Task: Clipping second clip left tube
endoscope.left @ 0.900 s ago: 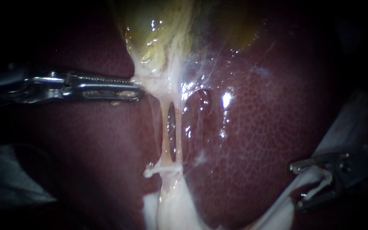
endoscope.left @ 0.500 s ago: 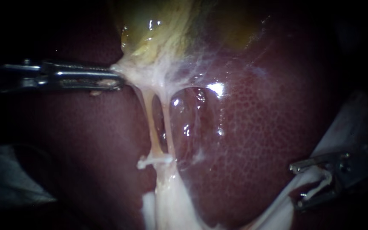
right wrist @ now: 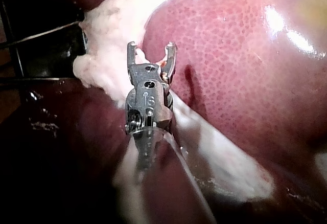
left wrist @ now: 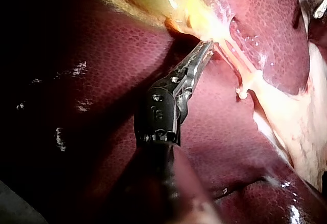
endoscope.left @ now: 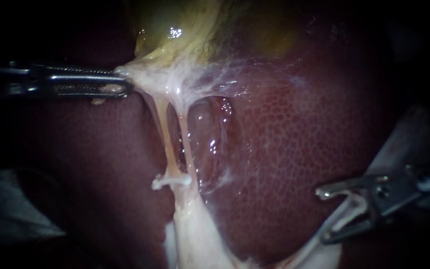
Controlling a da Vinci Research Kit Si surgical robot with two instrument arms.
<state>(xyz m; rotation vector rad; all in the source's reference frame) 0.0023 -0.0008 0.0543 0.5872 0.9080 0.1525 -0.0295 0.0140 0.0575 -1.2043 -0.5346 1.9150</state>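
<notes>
White clip (endoscope.left: pixel 171 180) sits low on left tube (endoscope.left: pixel 162 134) | your left instrument (endoscope.left: pixel 123 82) grips pale tissue (endoscope.left: pixel 145 79) under the gallbladder (endoscope.left: pixel 175 30), tube taut | your right instrument (endoscope.left: pixel 322 215), jaws apart, waits well off over liver (endoscope.left: pixel 284 149) | second clip not yet placed.

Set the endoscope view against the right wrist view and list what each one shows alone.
Endoscope only: the left instrument, its jaws shut on pale tissue below the gallbladder, plus two stretched tubes with a clip low on them. Right wrist only: the right instrument from behind, the gap between its open jaws seen face-on. Both: that instrument, the liver and the white mass.
</notes>
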